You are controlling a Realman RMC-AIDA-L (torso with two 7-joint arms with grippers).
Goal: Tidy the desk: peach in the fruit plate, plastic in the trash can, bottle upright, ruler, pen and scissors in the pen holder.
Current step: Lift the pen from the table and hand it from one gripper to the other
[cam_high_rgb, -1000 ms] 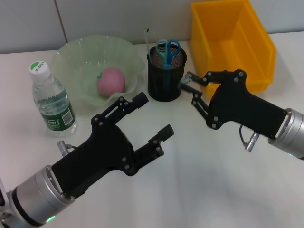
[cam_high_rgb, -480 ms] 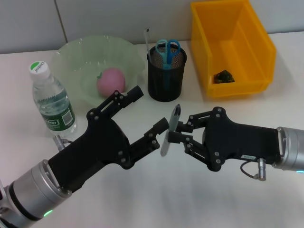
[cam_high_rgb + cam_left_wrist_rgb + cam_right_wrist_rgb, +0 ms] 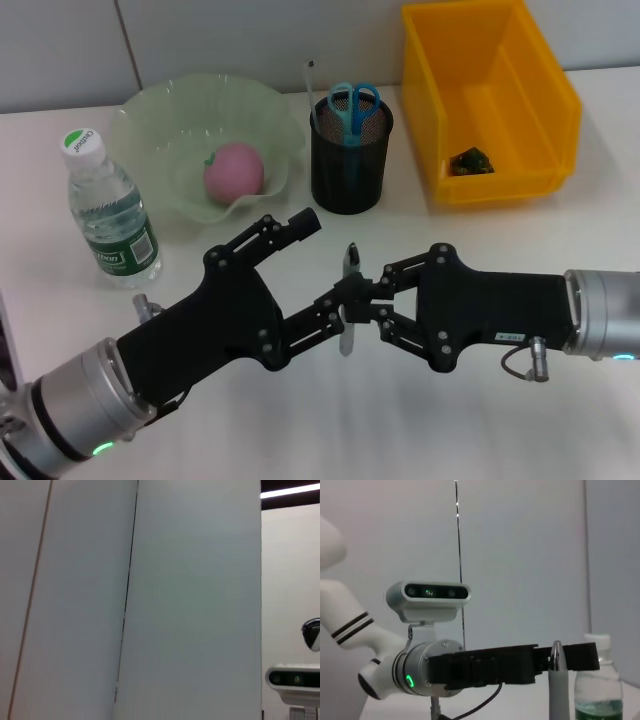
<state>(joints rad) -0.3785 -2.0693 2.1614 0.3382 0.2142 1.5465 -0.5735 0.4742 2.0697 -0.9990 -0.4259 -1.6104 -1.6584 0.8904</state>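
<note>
The silver-grey pen (image 3: 347, 298) stands nearly upright above the desk (image 3: 450, 420), and my right gripper (image 3: 362, 302) is shut on its middle. My left gripper (image 3: 322, 260) is open; its lower finger reaches the pen from the other side. In the right wrist view the pen (image 3: 557, 680) rises in front of the left gripper's black finger (image 3: 510, 665). The peach (image 3: 235, 170) lies in the fruit plate (image 3: 150, 120). The bottle (image 3: 108, 215) stands upright at the left. Scissors (image 3: 352, 105) and the ruler (image 3: 311, 85) stick out of the pen holder (image 3: 350, 165). A dark scrap of plastic (image 3: 468, 160) lies in the trash can (image 3: 490, 90).
The fruit plate, pen holder and trash can line the back of the desk, with a wall behind them. The left wrist view holds only wall panels and part of my right arm (image 3: 295, 680).
My right gripper has carried the pen left and lower, away from the trash can. My left gripper has barely moved, but its lower finger now meets the pen.
</note>
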